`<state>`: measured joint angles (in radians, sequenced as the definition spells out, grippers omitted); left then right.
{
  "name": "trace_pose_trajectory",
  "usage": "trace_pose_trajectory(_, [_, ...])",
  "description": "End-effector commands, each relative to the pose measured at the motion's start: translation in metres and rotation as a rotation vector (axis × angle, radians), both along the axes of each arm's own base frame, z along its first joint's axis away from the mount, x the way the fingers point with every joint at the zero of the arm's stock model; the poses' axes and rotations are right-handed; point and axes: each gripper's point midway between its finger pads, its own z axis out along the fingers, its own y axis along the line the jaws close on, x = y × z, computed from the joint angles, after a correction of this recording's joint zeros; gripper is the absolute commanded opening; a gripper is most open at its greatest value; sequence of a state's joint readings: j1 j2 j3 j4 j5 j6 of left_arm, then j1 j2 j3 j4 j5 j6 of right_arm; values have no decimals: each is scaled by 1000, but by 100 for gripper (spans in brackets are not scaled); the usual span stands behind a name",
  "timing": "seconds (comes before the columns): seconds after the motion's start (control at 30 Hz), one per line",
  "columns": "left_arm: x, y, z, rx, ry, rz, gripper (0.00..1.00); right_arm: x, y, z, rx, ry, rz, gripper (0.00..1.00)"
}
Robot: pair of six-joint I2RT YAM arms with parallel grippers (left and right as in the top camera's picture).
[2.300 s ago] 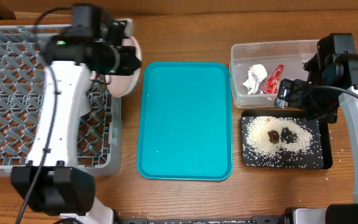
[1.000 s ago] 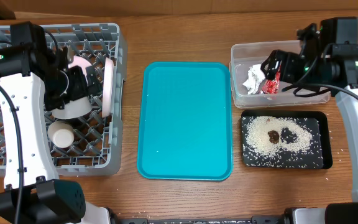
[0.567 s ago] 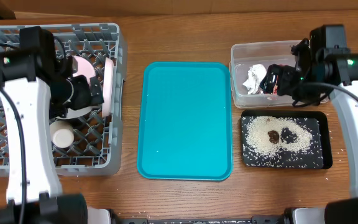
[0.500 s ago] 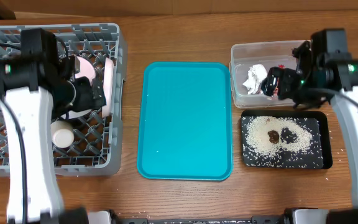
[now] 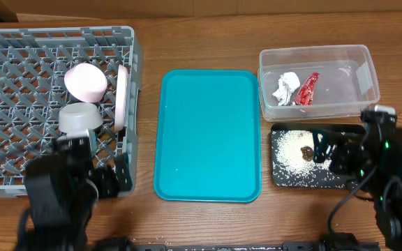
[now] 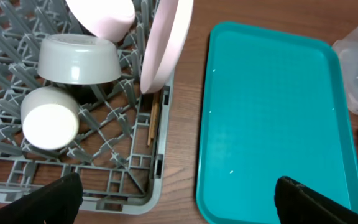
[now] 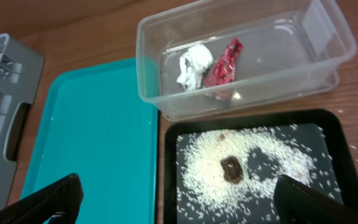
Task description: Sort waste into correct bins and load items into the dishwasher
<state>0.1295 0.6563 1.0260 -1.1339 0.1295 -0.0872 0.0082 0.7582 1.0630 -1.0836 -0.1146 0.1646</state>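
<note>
In the grey dishwasher rack (image 6: 135, 202) lie an upside-down grey bowl (image 6: 78, 59), a white cup (image 6: 50, 118), a pink dish (image 6: 101, 15), an upright plate (image 6: 166, 43) and chopsticks (image 6: 153, 121). My left gripper (image 6: 179, 205) hangs open and empty over the rack's near right corner. The clear tub (image 7: 328, 37) holds the white napkin (image 7: 193, 65) and the red wrapper (image 7: 224, 62). Rice (image 7: 266, 177) and a brown lump (image 7: 231, 169) lie in the black tray (image 7: 169, 162). My right gripper (image 7: 179, 205) is open and empty above that tray.
The large teal serving tray (image 5: 210, 136) sits bare in the middle between rack and bins. Both arms stand near the front table edge, the left arm (image 5: 58, 199) and the right arm (image 5: 379, 164). A few rice grains lie on the wood by the black tray.
Both arms have pulled back toward the front edge. The left left the rack's inside; the right moved from over the clear tub to over the black tray. The left gripper opened; the right stayed open.
</note>
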Motion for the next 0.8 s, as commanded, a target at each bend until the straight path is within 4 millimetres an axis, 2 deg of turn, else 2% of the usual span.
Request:
trace_pose_trajectory(0.0, [-9, -5, -4, -5, -53, -20, 100, -6, -6, -2, -18, -8, -30, 100])
trace_pose_trajectory(0.37, [-27, -7, -23, -16, 35, -19, 100, -9, -6, -6, -18, 18, -30, 100])
trace_pose_trajectory(0.77, [-28, -8, -23, -16, 38, -19, 100, -9, -6, -6, -19, 18, -30, 100])
